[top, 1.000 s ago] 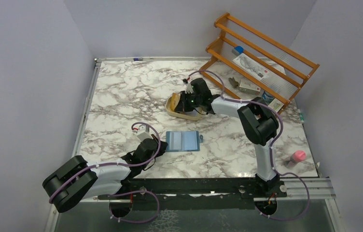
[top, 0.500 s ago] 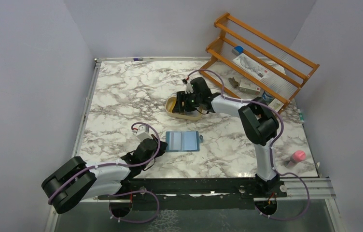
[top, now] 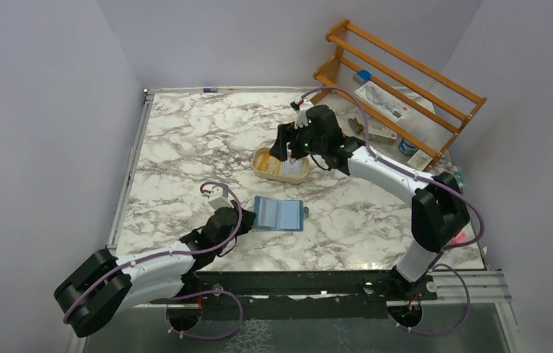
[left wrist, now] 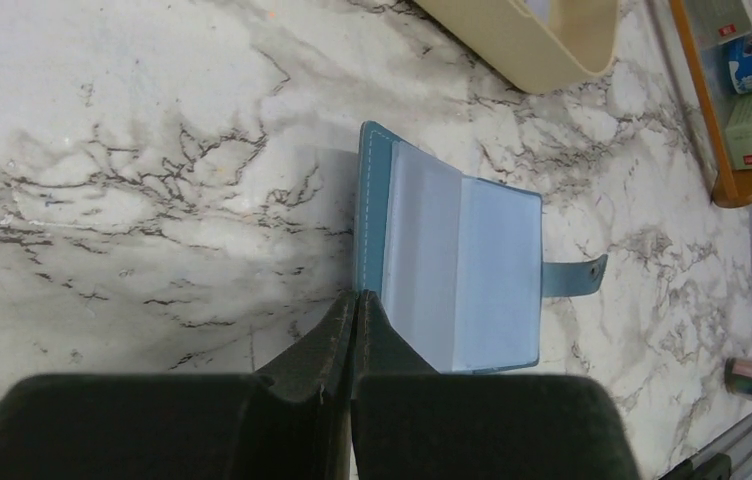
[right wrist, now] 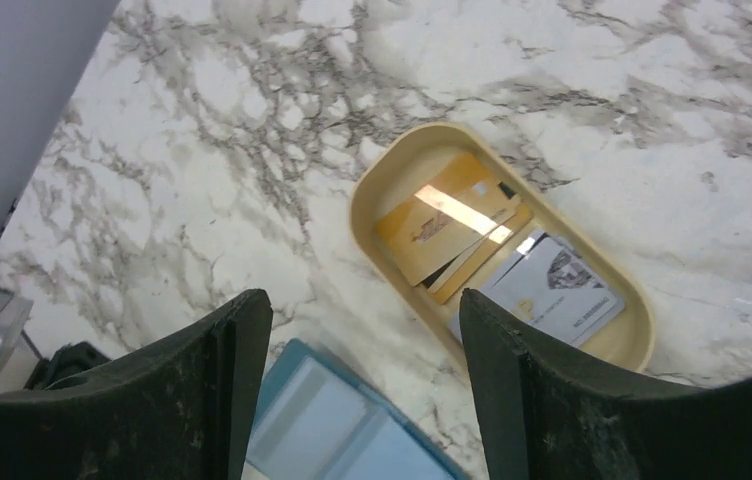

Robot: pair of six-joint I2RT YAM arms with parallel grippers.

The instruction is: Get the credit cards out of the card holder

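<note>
The teal-blue card holder lies open and tilted on the marble, its left edge raised, its pale inner pockets facing up and its snap tab to the right. Its near corner also shows in the right wrist view. My left gripper is shut, its tips resting at the holder's left cover edge. Several credit cards, yellow-orange and pale, lie in the tan oval dish. My right gripper hangs open above the dish with nothing between its fingers.
A wooden rack stands at the back right with small boxes and papers on it. A pink-capped object sits by the right arm's base. Grey walls close the table on three sides.
My right gripper has opened and risen out of the dish, drawing back to the right. The left gripper has edged up at the card holder, which has stayed in about the same place.
</note>
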